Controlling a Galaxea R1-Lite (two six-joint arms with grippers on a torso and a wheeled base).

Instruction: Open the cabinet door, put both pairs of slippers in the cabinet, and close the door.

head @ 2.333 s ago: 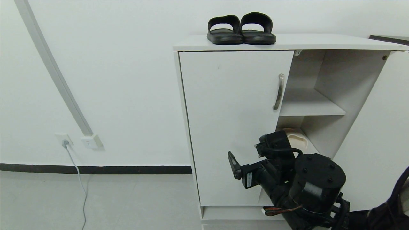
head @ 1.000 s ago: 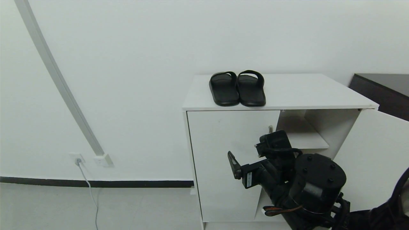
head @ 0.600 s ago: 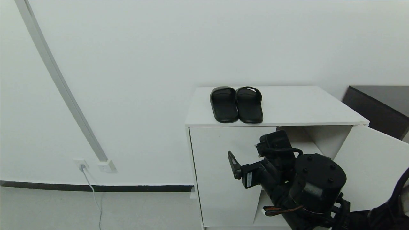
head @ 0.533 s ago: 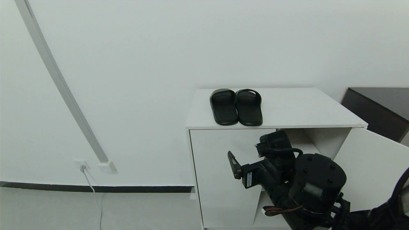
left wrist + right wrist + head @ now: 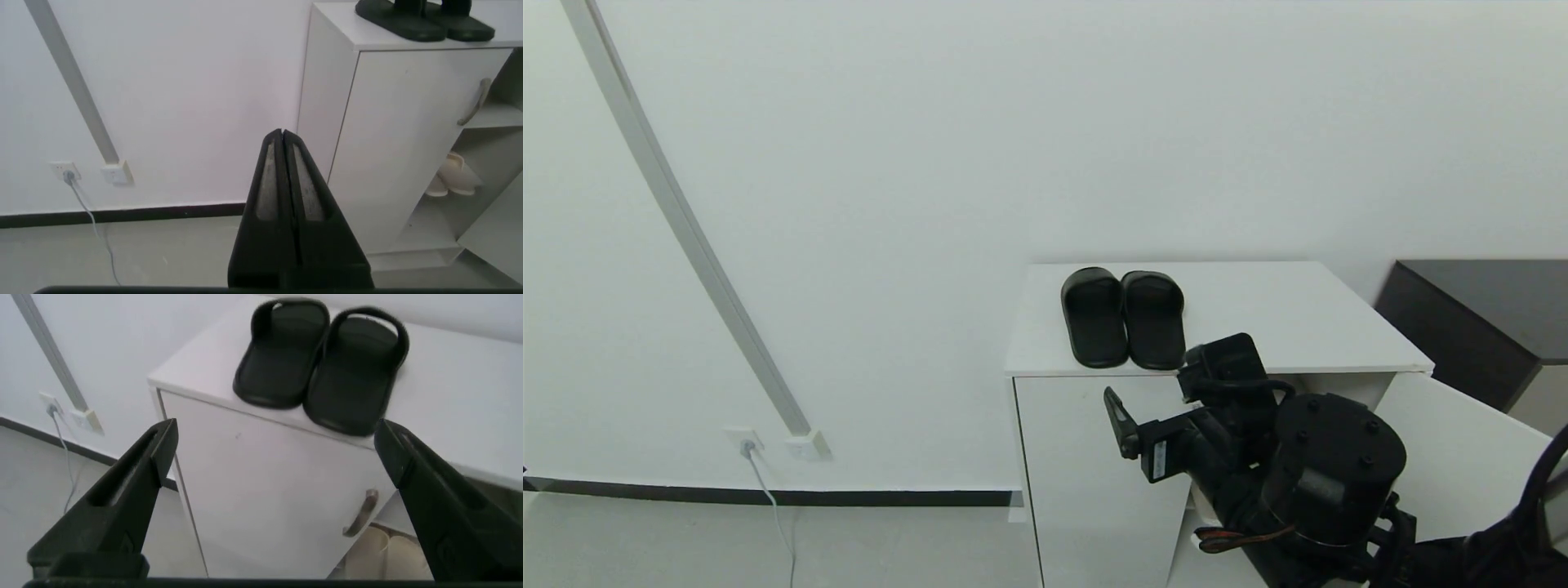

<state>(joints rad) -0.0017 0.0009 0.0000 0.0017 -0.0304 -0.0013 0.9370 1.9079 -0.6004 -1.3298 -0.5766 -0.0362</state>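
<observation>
Two black slippers (image 5: 1123, 318) sit side by side atop the cabinet (image 5: 1258, 310); my right claw (image 5: 276, 431) hangs spread wide before it, my left claw (image 5: 283, 135) pressed together.

The slippers (image 5: 319, 363) just beyond the right pincer (image 5: 276, 429) were plain black, resting on a plain white cabinet (image 5: 245, 482). Lower than the pincer sat a cream pair (image 5: 384, 554), next to a silver handle (image 5: 359, 513). The pincer itself was black.
</observation>
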